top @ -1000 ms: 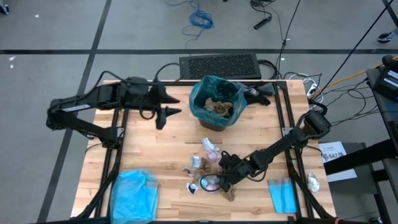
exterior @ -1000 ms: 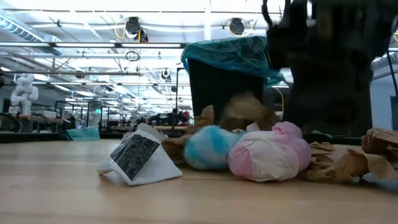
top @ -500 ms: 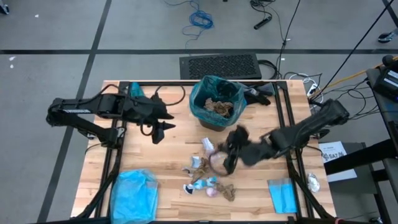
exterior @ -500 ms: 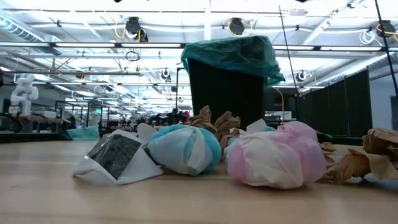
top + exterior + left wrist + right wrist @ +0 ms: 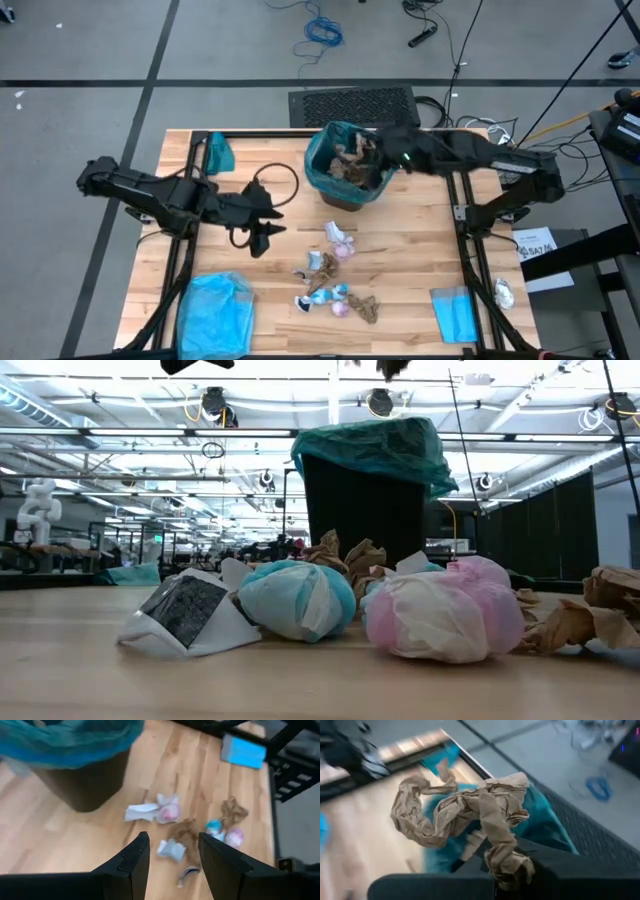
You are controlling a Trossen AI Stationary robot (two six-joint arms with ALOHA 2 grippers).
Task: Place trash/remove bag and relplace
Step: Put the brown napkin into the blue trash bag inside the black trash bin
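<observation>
Trash (image 5: 335, 285) scattered toward the table's (image 5: 420, 270) front edge, bare wood between it and the bin (image 5: 348, 190).
Right gripper (image 5: 368, 150) hangs over the bin at the back edge, fingers clamped on a brown paper scrap (image 5: 470, 815); the teal bag (image 5: 322, 160) lines the bin, brown scraps inside. Left gripper (image 5: 262, 232) hovers left of centre, fingers apart, holding nothing.

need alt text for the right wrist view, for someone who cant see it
The right hand is shut on a long crumpled strip of brown paper trash, holding it over the bin's teal-green bag. Behind it lie the blurred wooden table and grey floor with a blue cable.
</observation>
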